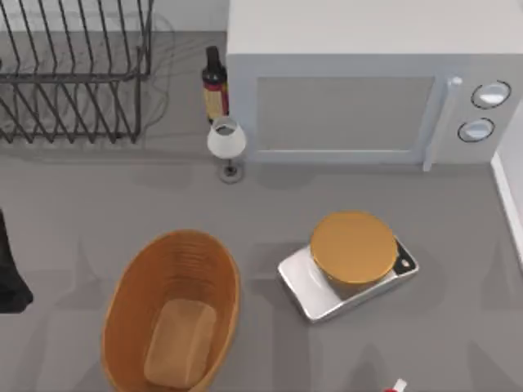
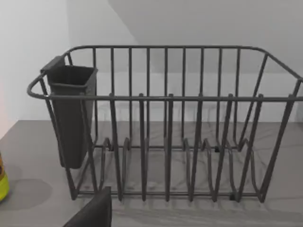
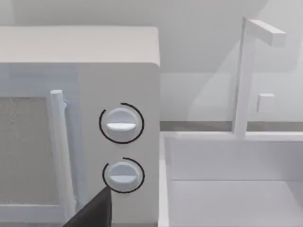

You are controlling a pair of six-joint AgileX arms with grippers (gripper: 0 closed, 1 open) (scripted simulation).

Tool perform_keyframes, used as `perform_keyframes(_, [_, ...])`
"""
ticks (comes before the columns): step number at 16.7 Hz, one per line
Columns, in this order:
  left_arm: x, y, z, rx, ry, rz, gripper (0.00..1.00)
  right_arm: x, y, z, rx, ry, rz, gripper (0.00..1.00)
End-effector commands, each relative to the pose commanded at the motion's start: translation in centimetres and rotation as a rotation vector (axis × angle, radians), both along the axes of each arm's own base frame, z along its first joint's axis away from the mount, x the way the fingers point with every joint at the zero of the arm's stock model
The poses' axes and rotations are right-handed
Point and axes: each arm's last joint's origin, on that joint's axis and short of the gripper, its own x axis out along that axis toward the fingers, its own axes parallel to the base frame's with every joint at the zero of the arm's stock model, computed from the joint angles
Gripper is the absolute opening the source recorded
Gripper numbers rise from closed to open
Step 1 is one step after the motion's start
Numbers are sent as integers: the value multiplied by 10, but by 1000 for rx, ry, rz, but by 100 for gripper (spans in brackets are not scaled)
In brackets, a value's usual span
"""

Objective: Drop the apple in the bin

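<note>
Toward the lower left of the table (image 1: 82, 212) in the top view lies the bin (image 1: 135, 282), a big oval woven basket with orange-brown ribbed sides and a paler flat bottom, standing open side up. To its right, near but apart from it, a silver scale (image 1: 306, 298) sits at an angle with a round orange-topped tin (image 1: 353, 245) resting on its plate. At the bottom edge, right of the scale, a tiny red-and-white thing (image 1: 395, 386) peeks into view.

Along the back, a white microwave (image 1: 343, 114) fills the upper right, its door shut and two round knobs (image 1: 484, 110) on its right side. Just left of it stand a dark bottle (image 1: 214, 86) and, in front of the bottle, a wine glass (image 1: 227, 140). A dark wire dish rack (image 1: 73, 73) takes the upper left corner.

My left arm (image 1: 10, 273) shows as a dark shape at the table's left edge, well apart from the bin. Its wrist view faces the dish rack with a cutlery cup (image 2: 71, 113) hung on one end, and a dark sliver of the left gripper (image 2: 92, 213); whether it is spread or closed I cannot tell.

My right arm's wrist view faces the microwave's knobs, a white sink (image 3: 227, 189) and a tap (image 3: 246, 75), with a sliver of the right gripper (image 3: 92, 213); its state I cannot tell either
</note>
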Motion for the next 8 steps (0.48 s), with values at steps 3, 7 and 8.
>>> perform_keyframes(3, [0,0,2,9,8,3,100,0,0,0,0,0,0,100])
perform_keyframes(7, [4,3,24,133,129,24,100,0,0,0,0,0,0,100])
perform_keyframes(8, [7,4,31,180,183,25,100,0,0,0,0,0,0,100])
